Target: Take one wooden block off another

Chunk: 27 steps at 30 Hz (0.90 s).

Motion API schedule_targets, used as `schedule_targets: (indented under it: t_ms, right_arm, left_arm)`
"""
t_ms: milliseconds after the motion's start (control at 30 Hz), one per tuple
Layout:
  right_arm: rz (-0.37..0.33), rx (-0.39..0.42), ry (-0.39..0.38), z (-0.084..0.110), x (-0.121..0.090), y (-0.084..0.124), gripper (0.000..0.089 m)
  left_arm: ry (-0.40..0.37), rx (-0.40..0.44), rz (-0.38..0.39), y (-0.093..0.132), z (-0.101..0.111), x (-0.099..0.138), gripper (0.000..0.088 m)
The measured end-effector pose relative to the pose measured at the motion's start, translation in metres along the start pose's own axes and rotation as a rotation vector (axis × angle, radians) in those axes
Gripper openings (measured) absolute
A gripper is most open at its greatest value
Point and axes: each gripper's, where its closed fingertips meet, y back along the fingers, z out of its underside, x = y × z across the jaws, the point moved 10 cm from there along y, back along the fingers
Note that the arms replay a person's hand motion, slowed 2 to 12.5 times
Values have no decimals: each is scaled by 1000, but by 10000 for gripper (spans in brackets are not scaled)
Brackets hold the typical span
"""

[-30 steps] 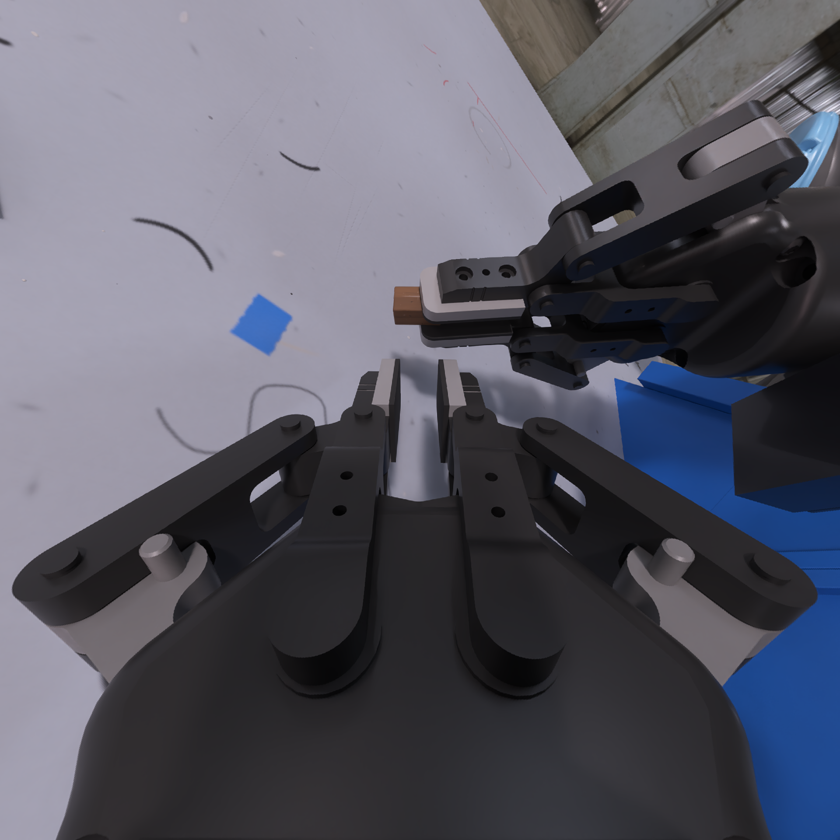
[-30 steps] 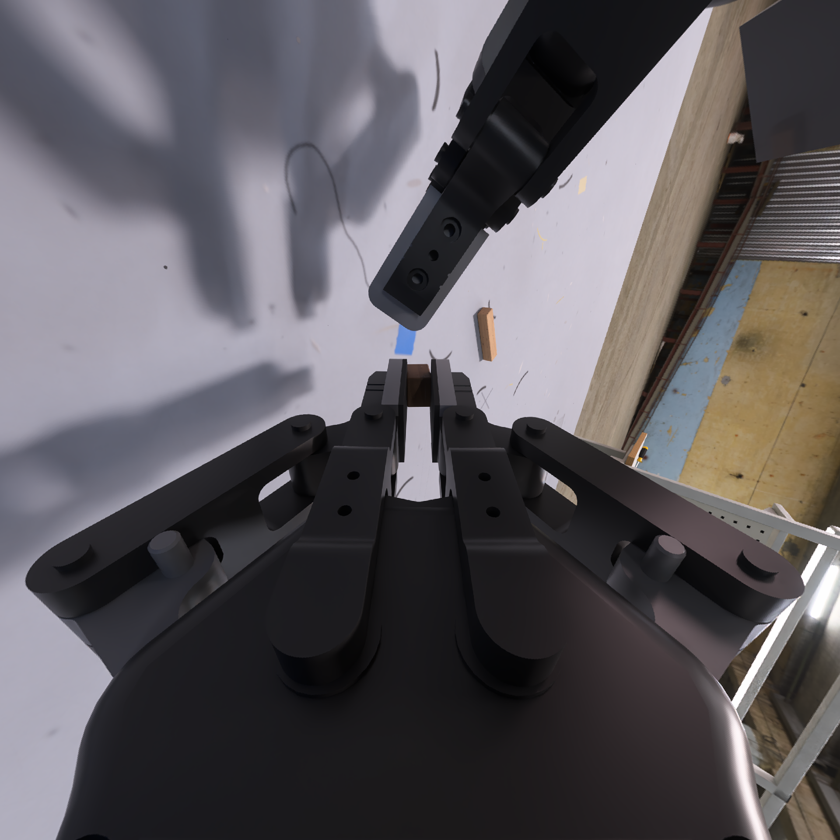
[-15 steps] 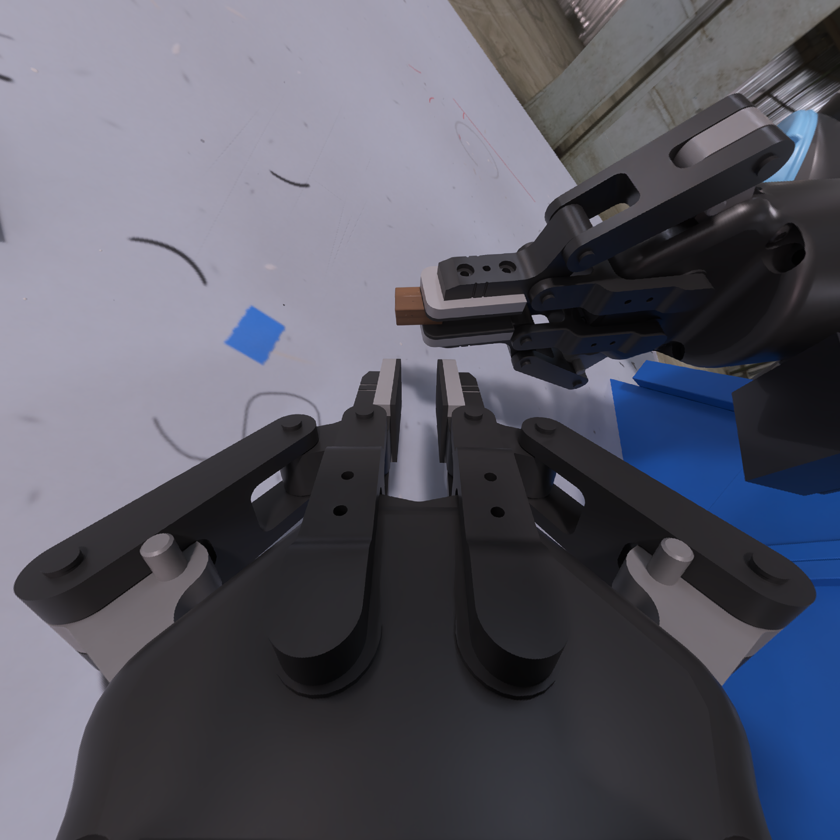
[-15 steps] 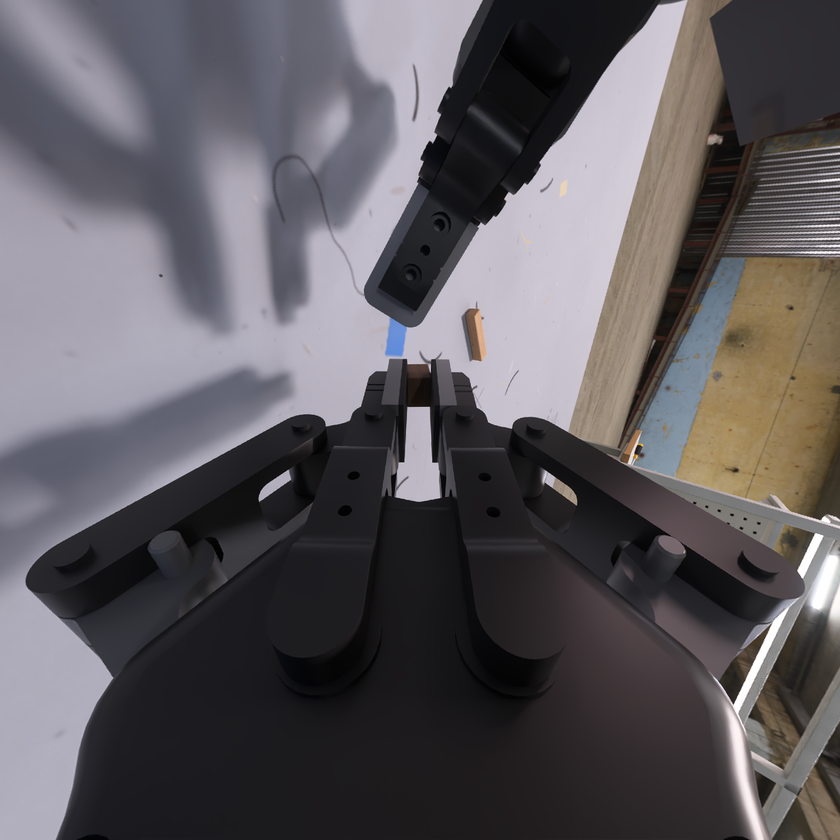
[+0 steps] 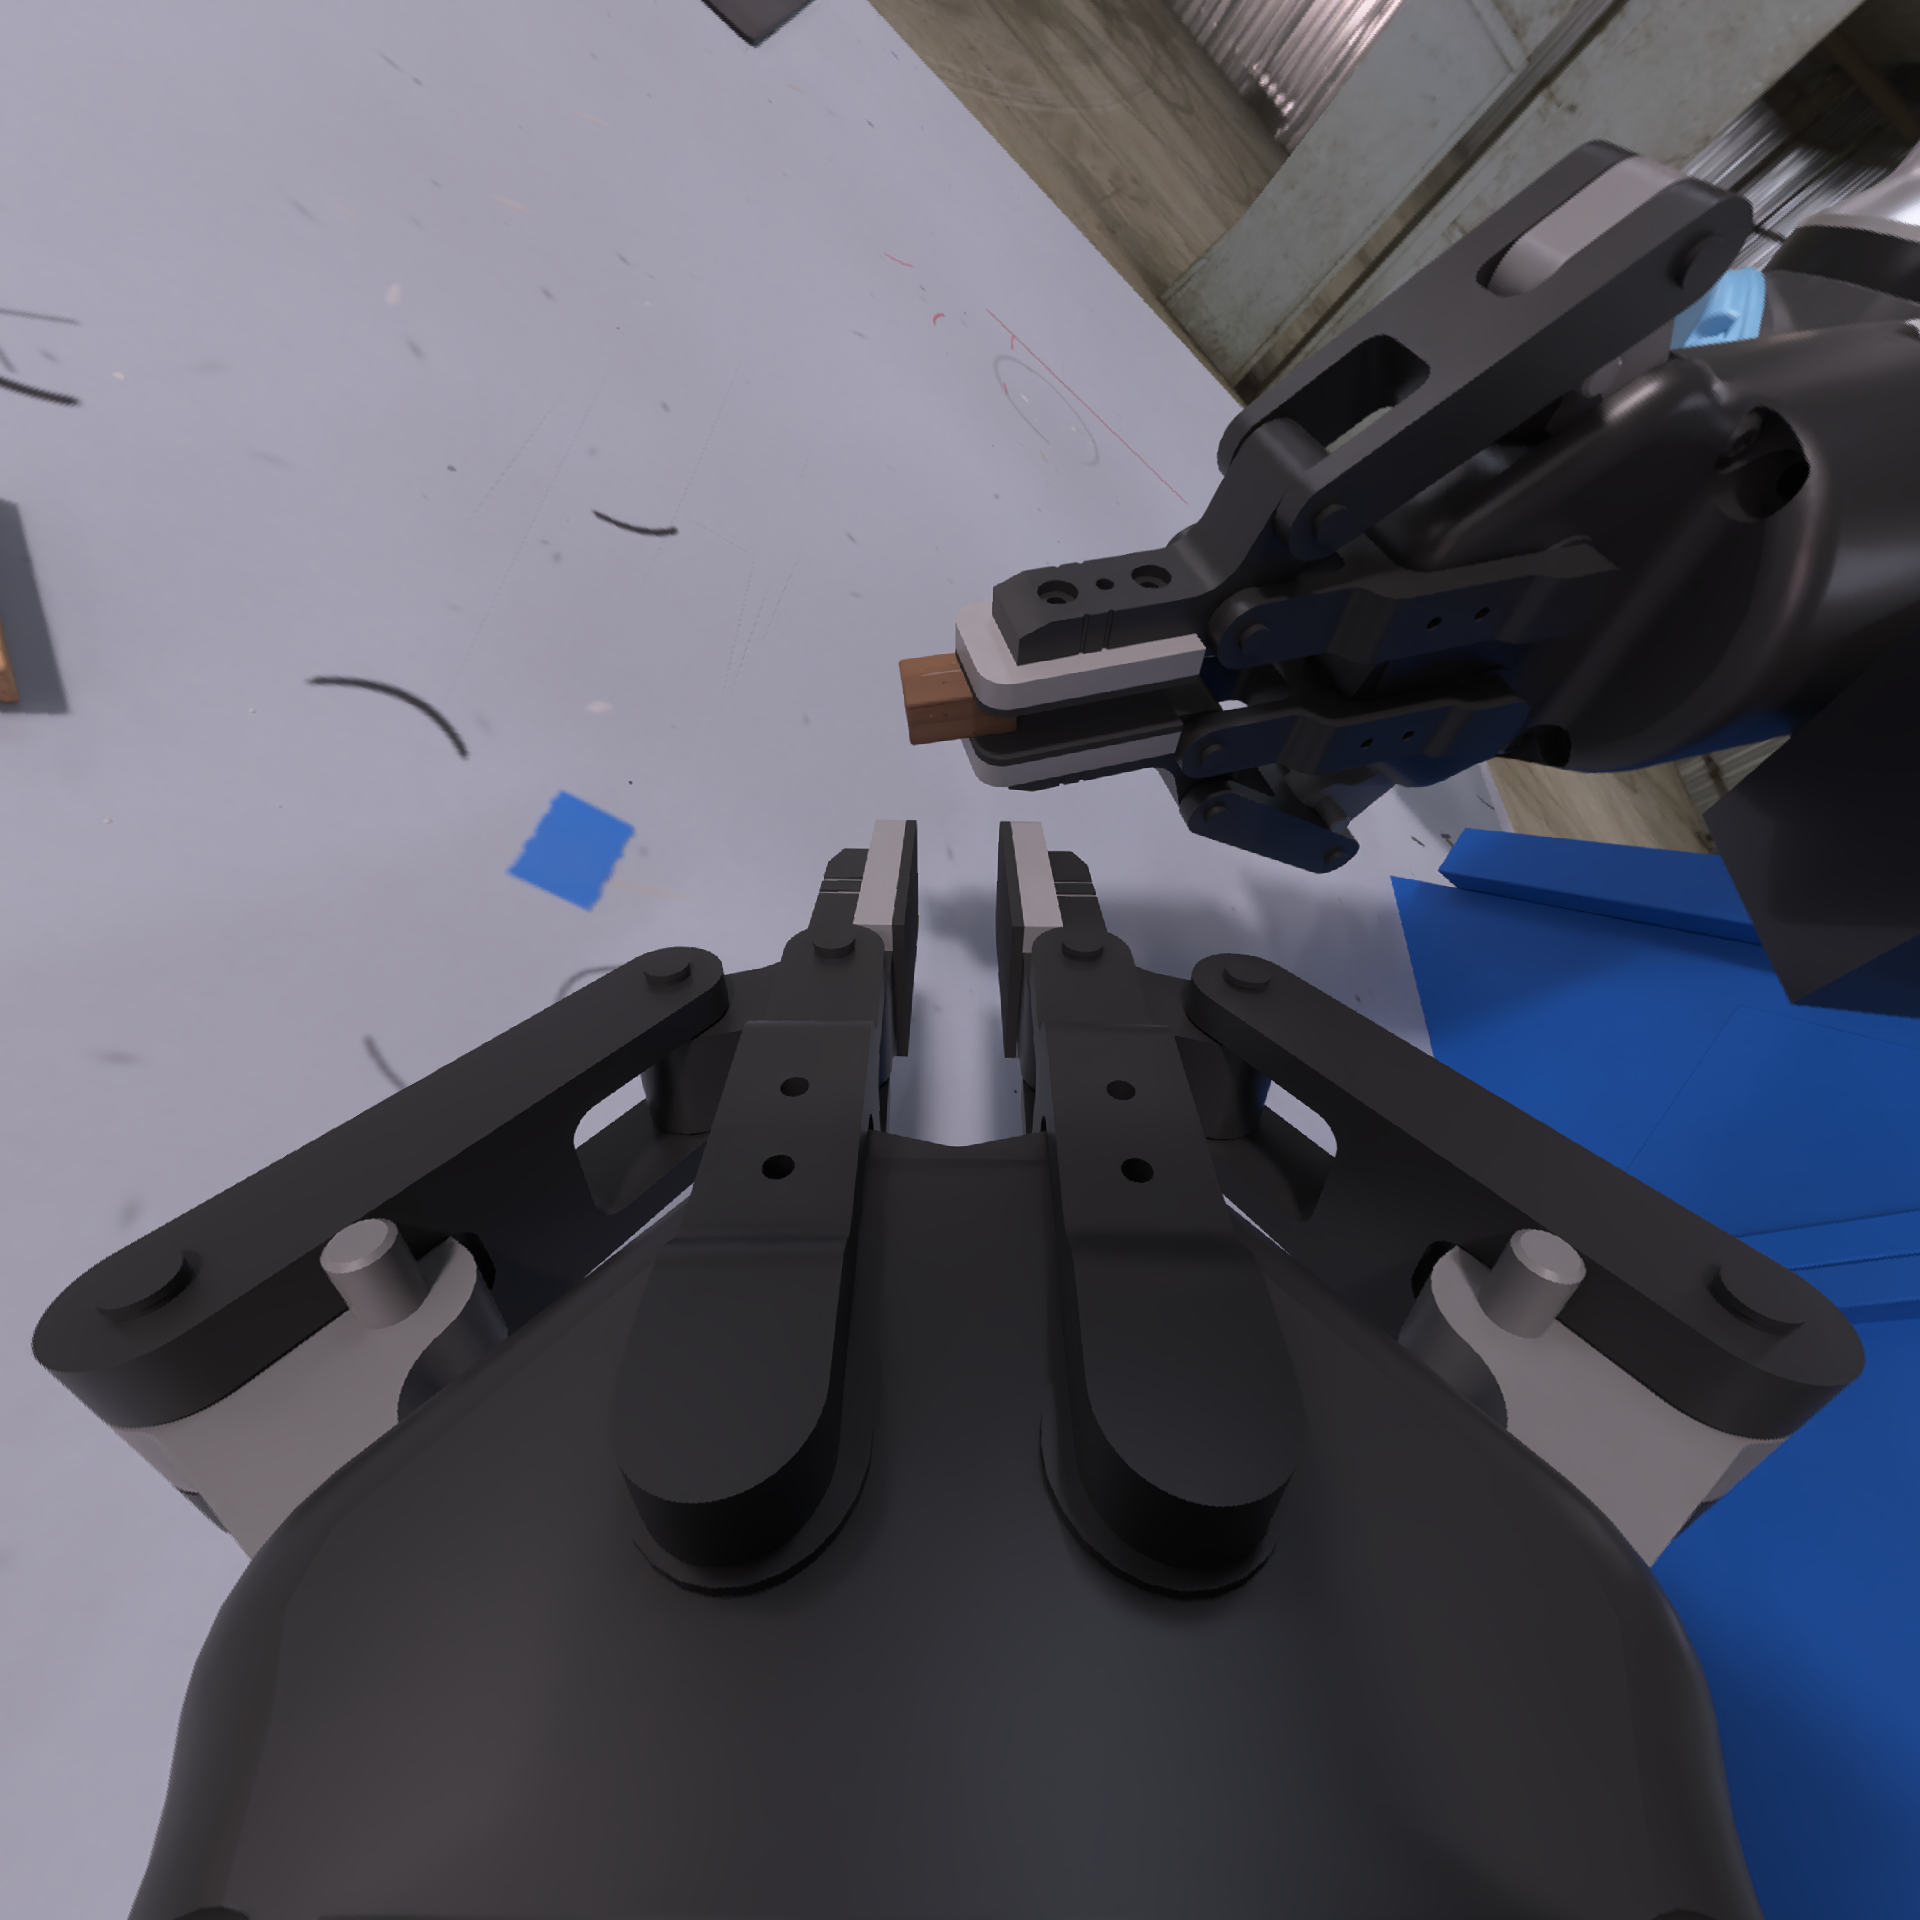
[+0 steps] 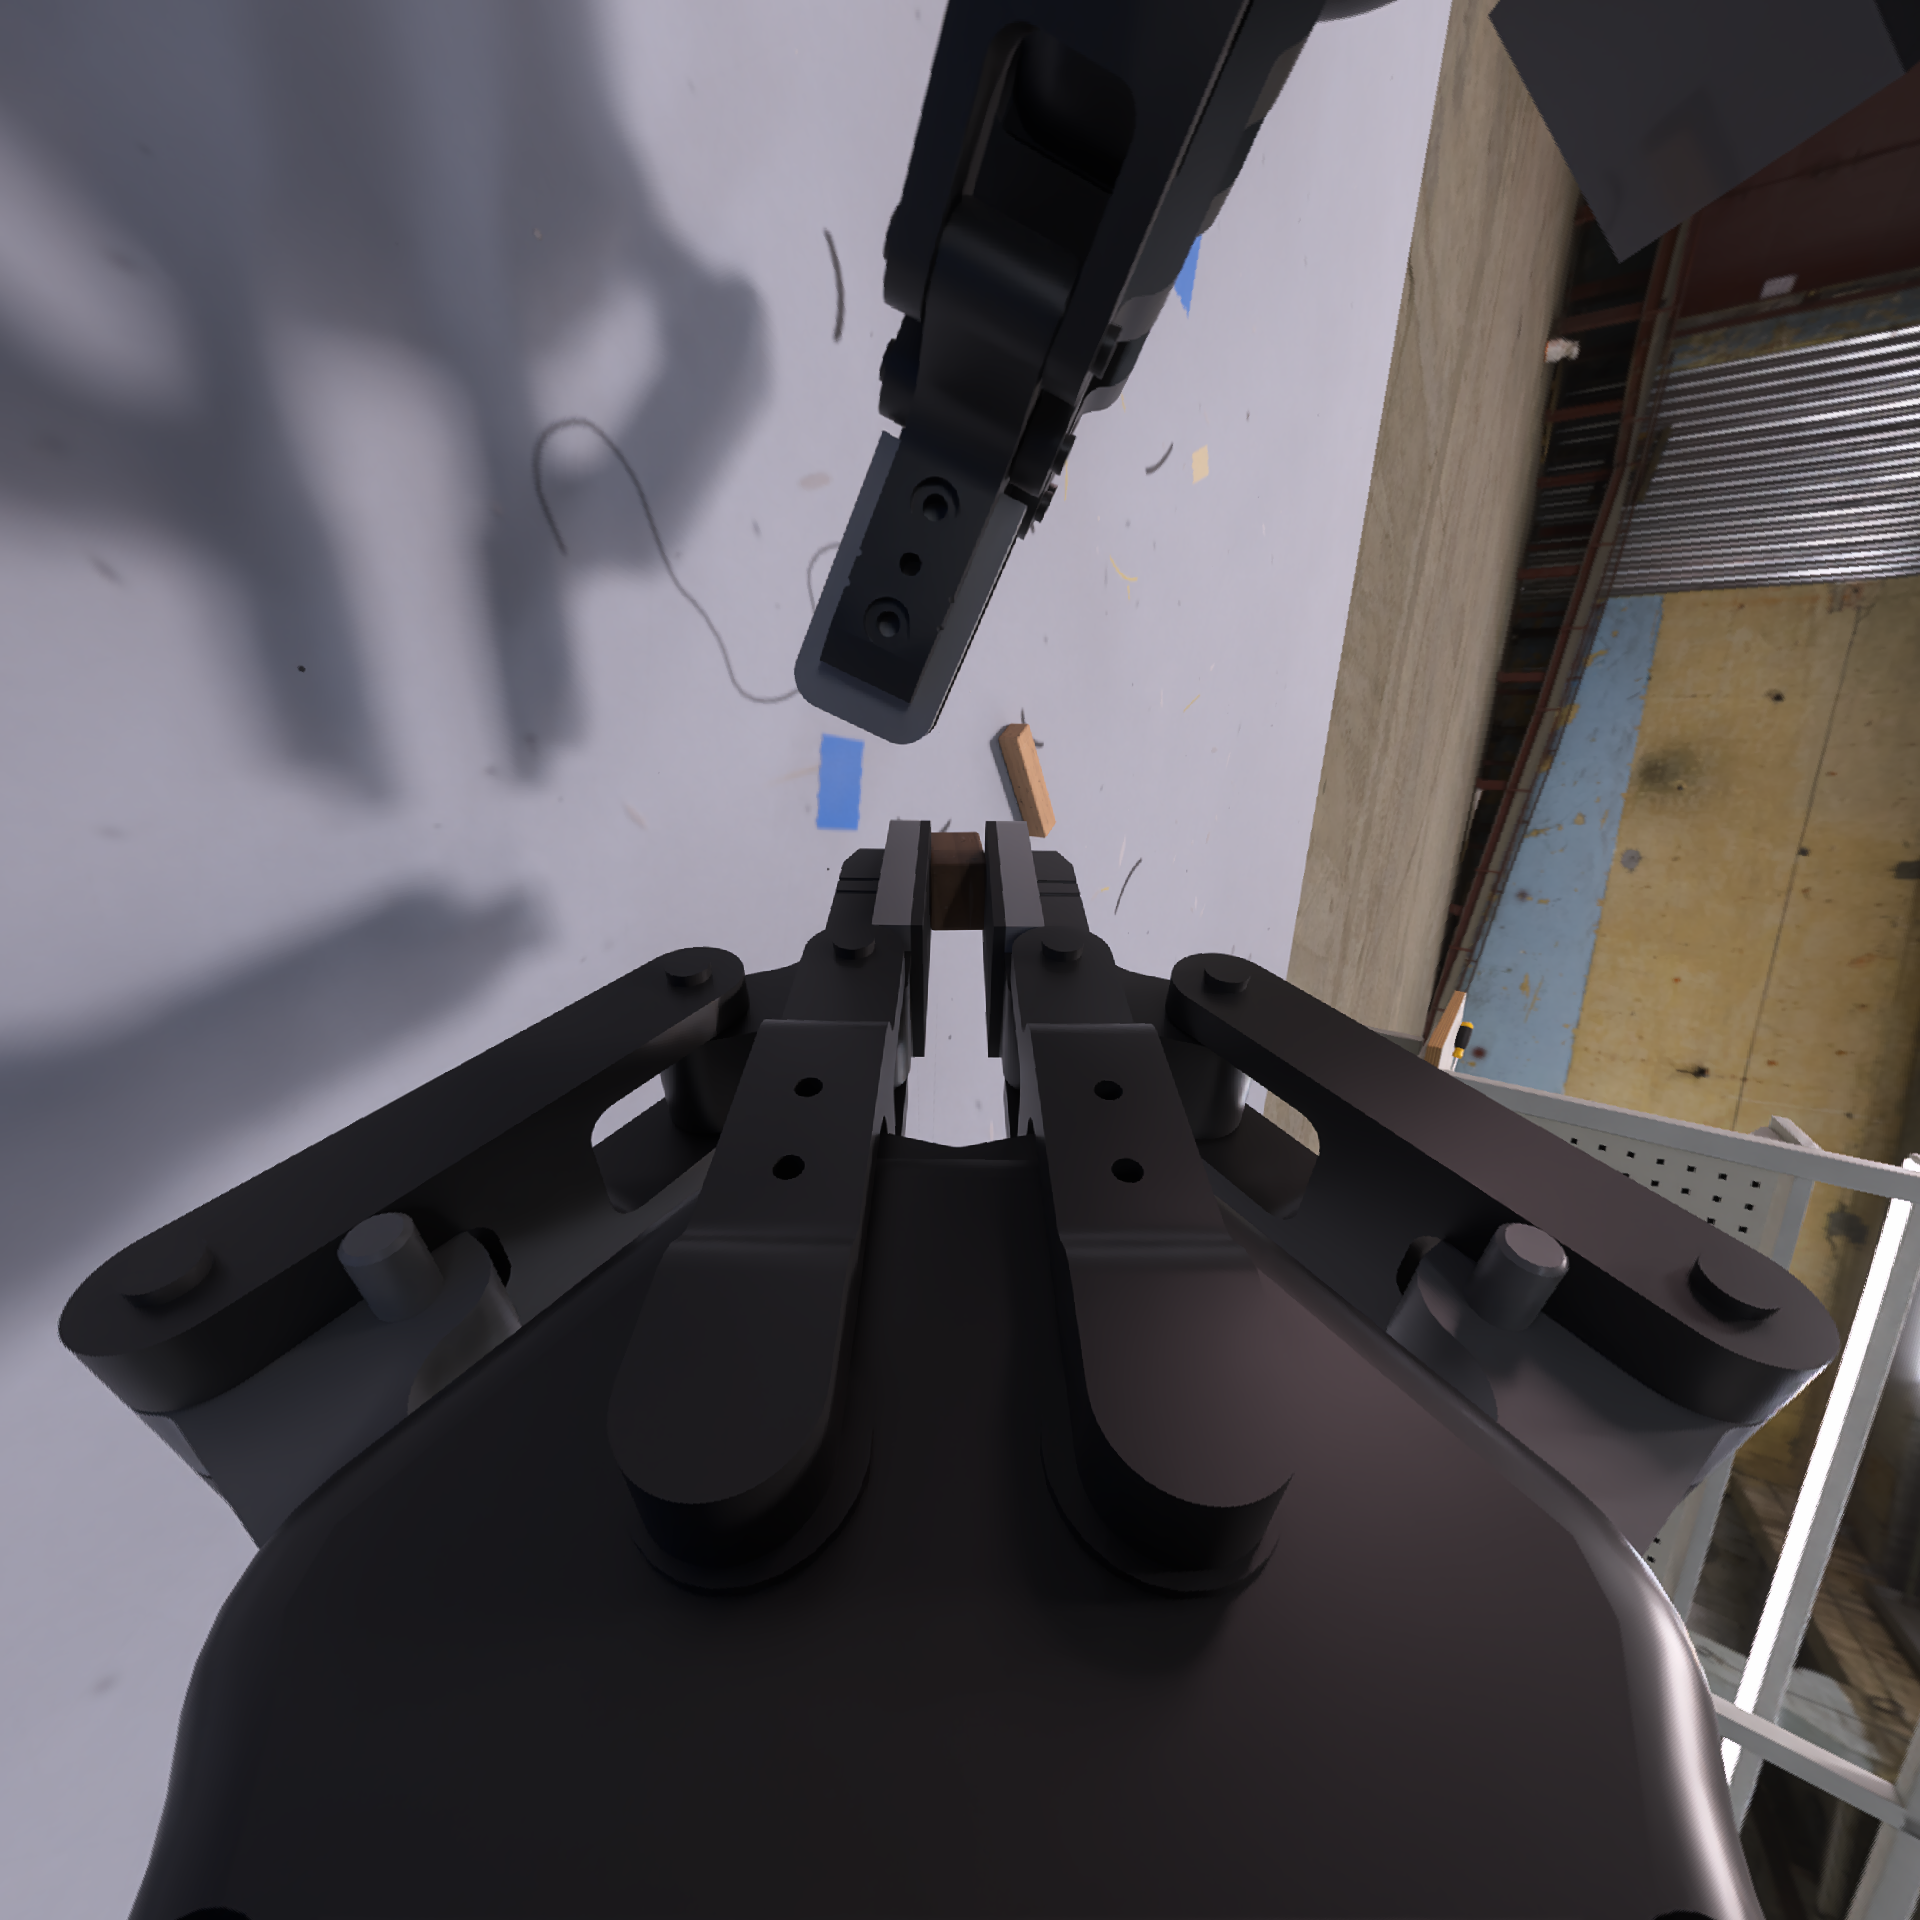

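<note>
Two black two-finger grippers hang over a pale grey, scuffed tabletop (image 5: 312, 312), and two wooden blocks are in sight. At the far left edge of the left wrist view, a sliver of pale wood (image 5: 4, 665) lies beside its own dark grey shadow (image 5: 26, 613); too little shows to say what it is. Next comes one small blue square of tape (image 5: 571, 850) stuck flat on the table among curved black scuff marks. In the middle, the left gripper (image 5: 956, 868) carries nothing: its two grey-padded fingers stand slightly apart with bare table showing in the gap. To its right, the right gripper (image 5: 961, 707) reaches in sideways, its two pale pads pinching a small dark-brown wooden block (image 5: 935, 700), whose end juts past the fingertips, held clear above the table. A bright blue flat surface (image 5: 1662, 1091) fills the lower right.

From the right wrist view, broad grey shadows lie on the left. The blue tape (image 6: 840, 781) sits just left of centre, one finger of the left gripper (image 6: 883, 665) hanging above it. The dark-brown block (image 6: 956, 878) is clamped between the right gripper's (image 6: 956, 873) fingers. Just right of it, a second, light tan oblong wooden block (image 6: 1027, 779) lies alone on the table, apart from the held one. Beyond the table's right edge stand a white metal frame (image 6: 1766, 1351) and a yellow-and-blue wall (image 6: 1714, 831).
</note>
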Motion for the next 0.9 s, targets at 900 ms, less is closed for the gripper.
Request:
schedule_targets:
  t_ms: [900]
  right_arm:
    - [57, 103, 117, 6, 3, 10, 91]
  left_arm:
    - [40, 40, 95, 3, -1, 1, 139]
